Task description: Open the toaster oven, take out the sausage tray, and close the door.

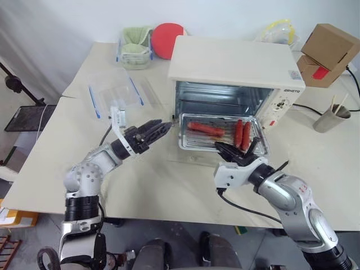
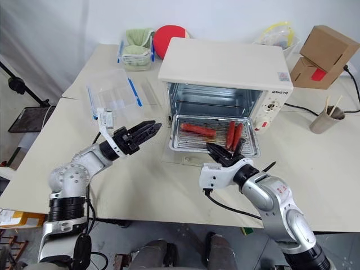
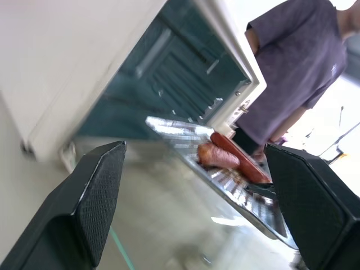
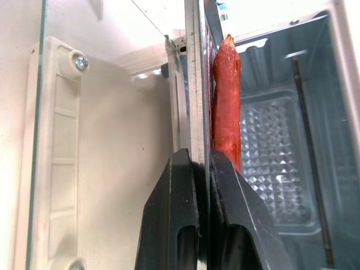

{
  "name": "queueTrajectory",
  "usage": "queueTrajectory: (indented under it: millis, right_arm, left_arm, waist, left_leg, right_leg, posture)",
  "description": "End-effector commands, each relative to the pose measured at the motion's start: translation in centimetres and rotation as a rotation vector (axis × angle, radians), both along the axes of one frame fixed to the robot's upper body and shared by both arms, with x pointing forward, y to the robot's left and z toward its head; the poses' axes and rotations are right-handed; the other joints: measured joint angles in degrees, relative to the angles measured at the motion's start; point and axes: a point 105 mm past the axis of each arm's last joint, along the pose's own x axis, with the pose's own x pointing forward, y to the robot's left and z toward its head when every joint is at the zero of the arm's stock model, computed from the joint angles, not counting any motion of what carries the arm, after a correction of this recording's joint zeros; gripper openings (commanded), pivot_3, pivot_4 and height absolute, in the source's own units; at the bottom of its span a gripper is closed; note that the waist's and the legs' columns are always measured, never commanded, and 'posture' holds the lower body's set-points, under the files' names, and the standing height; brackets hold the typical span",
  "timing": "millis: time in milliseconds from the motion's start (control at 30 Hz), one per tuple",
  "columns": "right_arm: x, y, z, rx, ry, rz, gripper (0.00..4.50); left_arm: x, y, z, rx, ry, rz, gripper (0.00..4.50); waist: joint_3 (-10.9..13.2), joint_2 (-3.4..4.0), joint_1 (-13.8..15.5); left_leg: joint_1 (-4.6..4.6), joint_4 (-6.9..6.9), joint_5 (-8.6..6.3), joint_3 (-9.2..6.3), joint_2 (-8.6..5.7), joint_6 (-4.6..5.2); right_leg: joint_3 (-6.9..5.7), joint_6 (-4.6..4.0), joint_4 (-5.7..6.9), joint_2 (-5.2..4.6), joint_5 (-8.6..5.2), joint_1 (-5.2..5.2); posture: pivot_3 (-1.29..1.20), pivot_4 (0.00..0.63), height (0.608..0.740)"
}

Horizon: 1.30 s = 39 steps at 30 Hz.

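Sausage tray (image 1: pixel 222 135): shallow silver metal tray with a ribbed rack, drawn partly out of the toaster oven (image 1: pixel 236 76) and lying above the lowered glass door (image 2: pixel 188 154). It carried red sausages, one lying crosswise at the left, the others standing lengthwise at the right. Right pincer (image 1: pixel 235 151): closed on the tray's near rim, its black fingers (image 4: pixel 191 225) pinching the thin metal edge just beside one sausage (image 4: pixel 226 101). Left pincer (image 1: pixel 159 128): open, holding nothing, hovering to the left of the oven mouth, apart from the tray.

Toaster oven: cream-white, on the far right part of the worktop (image 1: pixel 67 157), cavity open, knobs on its right front panel.

Surroundings: a clear plastic box with blue clips (image 1: pixel 115 90) lay left of the oven; behind it stood a container of green cloth (image 1: pixel 135 48) and a red round object (image 1: pixel 167 39). A cardboard box (image 1: pixel 329 53) and a cup with sticks (image 1: pixel 331 117) stood at the far right. A person in a purple shirt (image 3: pixel 292 62) stood beyond the oven.
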Motion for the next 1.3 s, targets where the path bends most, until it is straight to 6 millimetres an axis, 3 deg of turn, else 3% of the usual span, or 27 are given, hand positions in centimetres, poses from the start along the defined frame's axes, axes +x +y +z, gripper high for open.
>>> queueTrajectory:
  millis: [33, 233, 467, 667, 800, 1033, 1167, 1300]
  right_arm:
    - [-1.0, 0.6, 2.2, -0.004, -0.11, 0.075, 0.1]
    - [-1.1, 1.2, 2.3, -0.054, -0.132, 0.188, 0.1]
    - [-1.5, 1.4, 2.0, -0.08, -0.134, 0.276, 0.1]
    - [-1.7, 1.6, 2.0, -0.082, -0.138, 0.315, 0.1]
    - [-1.6, 1.7, 2.2, -0.079, -0.146, 0.32, 0.1]
    - [-1.5, 1.5, 2.1, -0.079, -0.135, 0.313, 0.1]
    - [-1.5, 1.5, 1.9, -0.08, -0.127, 0.317, 0.1]
    - [-1.7, 1.4, 1.5, -0.074, -0.094, 0.325, 0.1]
  left_arm:
    - [-1.0, -0.6, 0.4, -0.036, 0.139, -0.096, 4.16]
    - [-0.9, -1.6, 0.9, -0.134, 0.305, -0.176, 4.16]
    - [-0.4, -2.1, 1.9, -0.245, 0.378, -0.206, 4.16]
    - [-0.2, -2.2, 1.6, -0.289, 0.462, -0.209, 4.16]
    - [-0.9, -2.6, 0.9, -0.274, 0.502, -0.232, 3.35]
    - [-1.8, -2.8, 0.0, -0.263, 0.579, -0.244, 1.23]
    - [-1.3, -2.5, -0.4, -0.298, 0.608, -0.194, 0.02]
    - [-1.5, -2.7, -0.7, -0.302, 0.617, -0.192, 0.02]
  waist:
    - [0.0, 0.0, 0.08]
    - [0.02, -0.04, 0.07]
    - [0.05, -0.09, 0.0]
    - [0.05, -0.09, 0.11]
    - [0.06, -0.1, 0.05]
    - [0.06, -0.1, 0.05]
    - [0.06, -0.1, 0.15]
    - [0.06, -0.1, 0.08]
  left_leg:
    - [0.0, 0.0, 0.0, 0.0, 0.0, 0.0]
    - [0.15, -0.01, 0.0, -0.02, -0.02, -0.01]
    - [0.55, -0.12, -0.02, 0.02, -0.02, -0.05]
    - [0.61, -0.11, -0.02, 0.05, -0.02, -0.08]
    - [0.62, -0.11, -0.02, 0.06, -0.03, -0.08]
    - [0.67, -0.12, -0.02, 0.11, -0.02, -0.1]
    - [0.69, -0.12, -0.02, 0.12, -0.03, -0.1]
    - [0.69, -0.12, -0.02, 0.15, -0.06, -0.1]
  right_leg:
    - [0.02, 0.0, 0.0, 0.0, 0.0, 0.01]
    - [0.19, 0.0, -0.01, 0.0, 0.0, 0.14]
    - [0.52, -0.01, -0.06, 0.02, -0.01, 0.46]
    - [0.59, -0.02, -0.03, 0.02, -0.01, 0.49]
    - [0.61, -0.02, -0.02, 0.03, -0.01, 0.48]
    - [0.69, -0.03, 0.02, 0.05, -0.02, 0.48]
    - [0.71, -0.03, 0.03, 0.04, -0.02, 0.49]
    - [0.75, -0.03, 0.01, 0.07, -0.02, 0.51]
  posture:
    - [0.0, 0.15, 0.74]
    - [0.0, 0.15, 0.74]
    - [0.0, 0.15, 0.74]
    - [0.0, 0.15, 0.74]
    - [0.0, 0.15, 0.74]
    - [0.0, 0.15, 0.74]
    - [0.0, 0.15, 0.74]
    - [0.0, 0.15, 0.74]
